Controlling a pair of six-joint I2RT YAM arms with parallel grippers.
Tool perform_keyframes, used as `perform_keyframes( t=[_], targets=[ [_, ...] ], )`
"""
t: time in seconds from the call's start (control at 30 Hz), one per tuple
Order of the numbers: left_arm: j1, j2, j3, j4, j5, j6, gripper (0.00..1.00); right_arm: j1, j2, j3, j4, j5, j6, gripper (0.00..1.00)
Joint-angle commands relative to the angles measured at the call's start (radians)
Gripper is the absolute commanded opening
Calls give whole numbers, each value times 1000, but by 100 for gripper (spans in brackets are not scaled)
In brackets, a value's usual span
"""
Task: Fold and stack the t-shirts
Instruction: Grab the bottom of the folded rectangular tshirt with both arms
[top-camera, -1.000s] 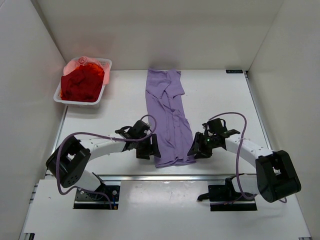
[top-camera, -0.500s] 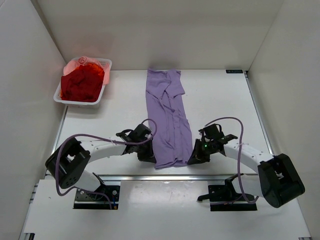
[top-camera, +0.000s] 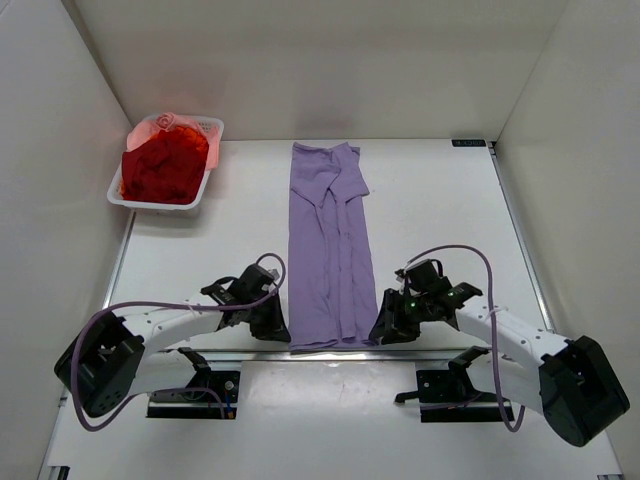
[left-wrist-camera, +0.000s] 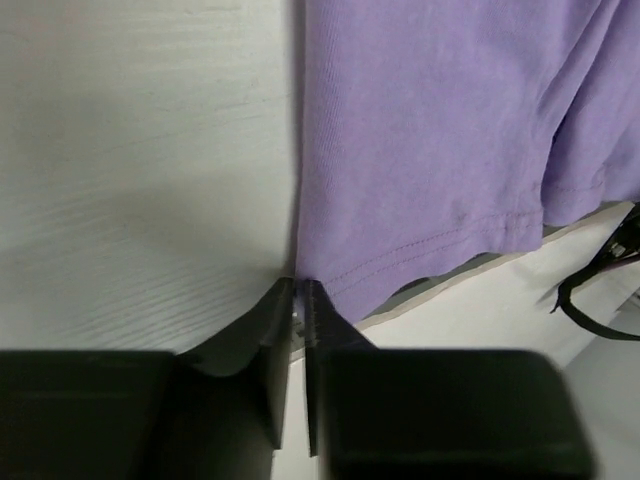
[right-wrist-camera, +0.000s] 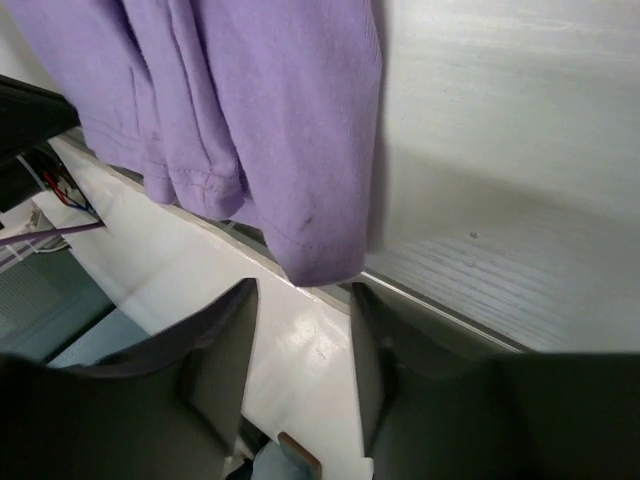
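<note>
You are working with the lavender t-shirt, already narrowed into a long strip that runs down the middle of the table from 12 o'clock to 6 o'clock, its hem lying right at the near edge. Expect it to be light, limp and a little clingy: it will sag and crease, and a shallow pinch may catch only the top layer. Take it at the two hem corners, through every layer, and lift both evenly. The left gripper sits at 7 o'clock by the left corner, its fingers nearly together with only a slit between; you cannot tell whether cloth is caught. The right gripper, at 5 o'clock, has its fingers apart, with the right corner just beyond them, unheld. The deep red t-shirt and the pale pink t-shirt sit in the basket at 10 o'clock
</note>
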Motion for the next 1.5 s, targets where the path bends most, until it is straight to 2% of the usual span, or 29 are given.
perform_keyframes(
  t=[0.0, 0.1, 0.17, 0.27, 0.4, 0.5, 0.53, 0.57, 0.6, 0.7, 0.73, 0.77, 0.8, 1.07, 1.47],
  targets=[
    [-18, -2, 24, -2, 32, 6, 23, -13, -49, 16, -40, 13, 13, 40],
    [-22, -5, 21, 18, 42, -4, 35, -7, -67, 7, -68, 35, 10, 48],
    [-24, -19, 22, 15, 35, -12, 47, -16, -72, -12, -58, 43, 18, 50],
    [-22, -27, 12, 24, 33, -30, 61, -18, -46, -15, -43, 49, 19, 54],
    [-27, -19, 6, 46, 25, -47, 64, -5, 17, -10, 20, 43, 27, 52],
    [-42, 7, 6, 58, 19, -50, 62, 10, 69, 7, 47, 47, 25, 44],
    [-44, 10, 10, 55, 21, -49, 59, 18, 86, 10, 52, 49, 21, 41],
    [-38, 16, 7, 61, 19, -49, 52, 18, 91, 13, 55, 56, 19, 34],
    [-42, 13, 0, 64, 21, -49, 42, 13, 95, 22, 54, 43, 7, 23],
    [-35, 4, -7, 60, 19, -47, 16, 4, 103, 27, 52, 37, -15, 2],
    [-35, 1, -7, 53, 16, -44, 12, -1, 108, 33, 51, 26, -21, 0],
    [-32, -4, -1, 49, 15, -43, 3, -1, 115, 39, 46, 30, -27, 0],
    [-29, -4, 4, 44, 9, -41, 0, 1, 123, 43, 34, 26, -36, 0],
    [-51, -24, 35, -19, -17, -40, 0, 27, 93, 53, 15, 21, -10, 0],
    [-44, -84, -5, -30, 6, -60, 0, 84, 51, 25, 7, 3, 34, 0]
  ],
)
